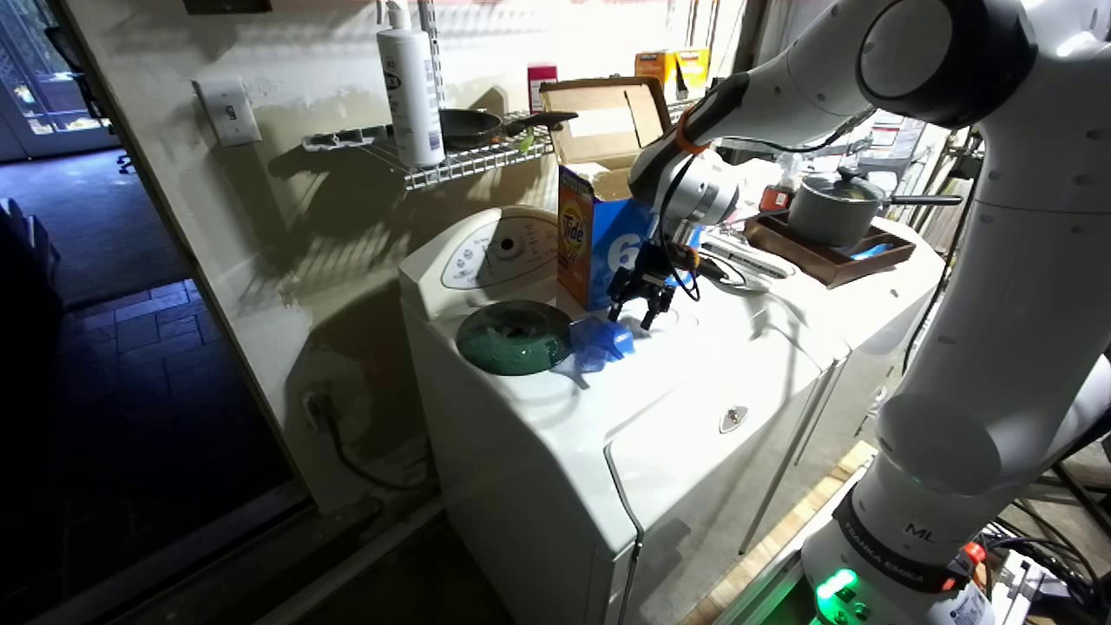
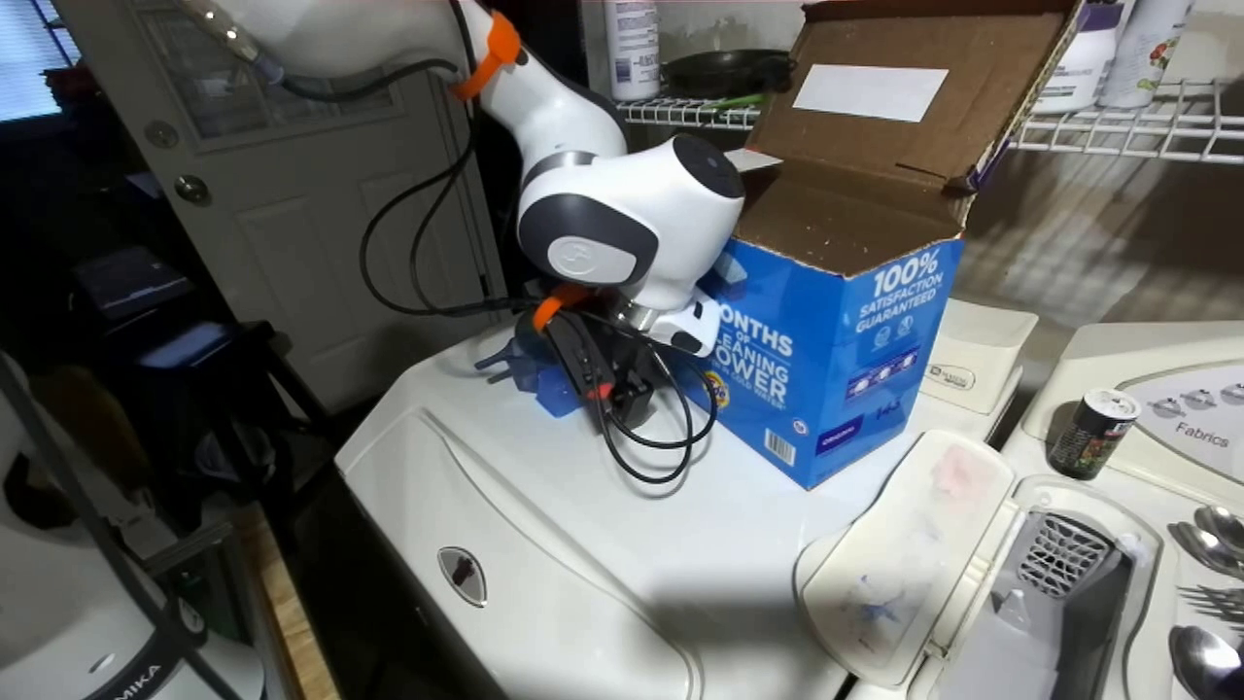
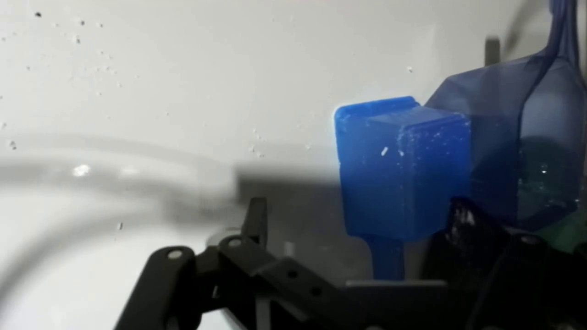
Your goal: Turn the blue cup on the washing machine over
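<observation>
The blue cup (image 3: 403, 169) rests on the white top of the washing machine (image 1: 555, 417), its short handle pointing toward the gripper's base in the wrist view. Which way its mouth faces I cannot tell. My gripper (image 3: 357, 215) stands open around the lower part of the cup in that view. A gap shows between the left finger (image 3: 255, 222) and the cup; the right fingertip overlaps the cup's edge, and contact is unclear. In an exterior view the gripper (image 1: 631, 318) hovers just beside the cup (image 1: 620, 340). The gripper largely hides its own fingers in an exterior view with the cup (image 2: 557, 391) behind.
A translucent blue scoop (image 3: 500, 133) lies against the cup, and a dark green disc (image 1: 512, 338) sits beyond it. The open Tide box (image 2: 826, 379) stands close to the wrist. Cables (image 2: 646, 476) loop off the wrist. A wire shelf (image 1: 486, 161) and a pot tray (image 1: 829, 260) are farther off.
</observation>
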